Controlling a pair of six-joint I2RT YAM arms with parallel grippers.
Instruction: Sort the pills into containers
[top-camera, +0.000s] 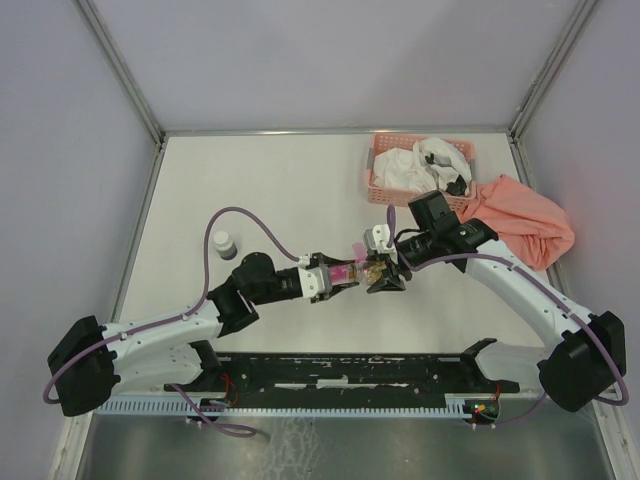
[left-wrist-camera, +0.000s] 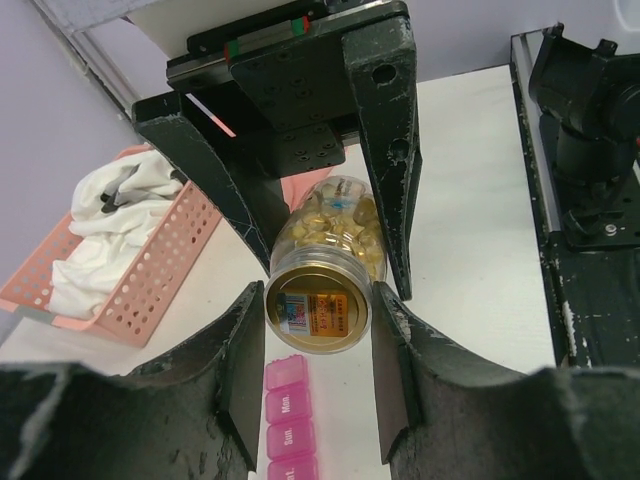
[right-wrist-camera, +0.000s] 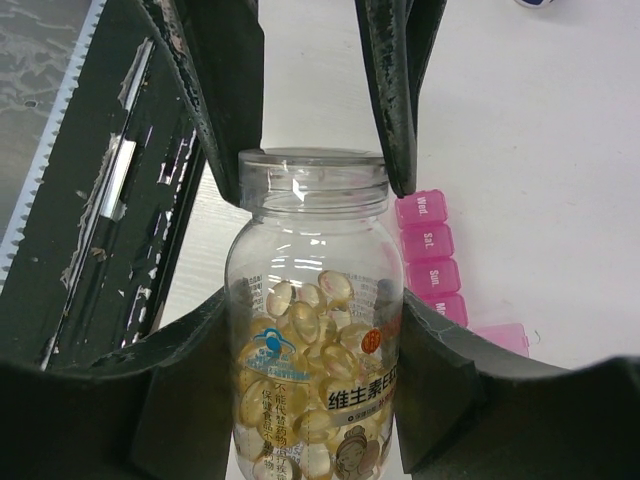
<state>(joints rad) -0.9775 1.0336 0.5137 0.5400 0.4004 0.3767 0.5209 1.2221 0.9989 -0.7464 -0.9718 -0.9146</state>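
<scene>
Left claw (left-wrist-camera: 318, 305): closed in on the clear lid end of a transparent pill bottle (right-wrist-camera: 315, 250), one finger pressed to each side of the lid. From the left wrist view the lid is seen end-on, with a gold disc and printed label behind it. Right claw (right-wrist-camera: 318, 318): partly open and clamped across the bottle's body, a finger against each flank. The bottle lies horizontal between the two claws, roughly mid-table, and is about half full of yellow translucent capsules (right-wrist-camera: 310, 300). The containers (right-wrist-camera: 430, 262), a slim magenta strip of small square day-labelled compartments, lie flat on the white table (top-camera: 270, 190) just beside and below the bottle, close to the left claw's fingers. Labels legible include Wed., Sat., Sun. and Mon. The visible compartment lids appear closed, and their contents cannot be made out. A pale pink flap sits at one end of the strip; whether it is an opened lid cannot be determined. Also present: a salmon lattice basket (top-camera: 378, 186) holding white cloth (top-camera: 405, 165) at the far right, an orange cloth (top-camera: 525, 225) beside it, and a small white-capped bottle (top-camera: 224, 243) standing well apart to the left.
</scene>
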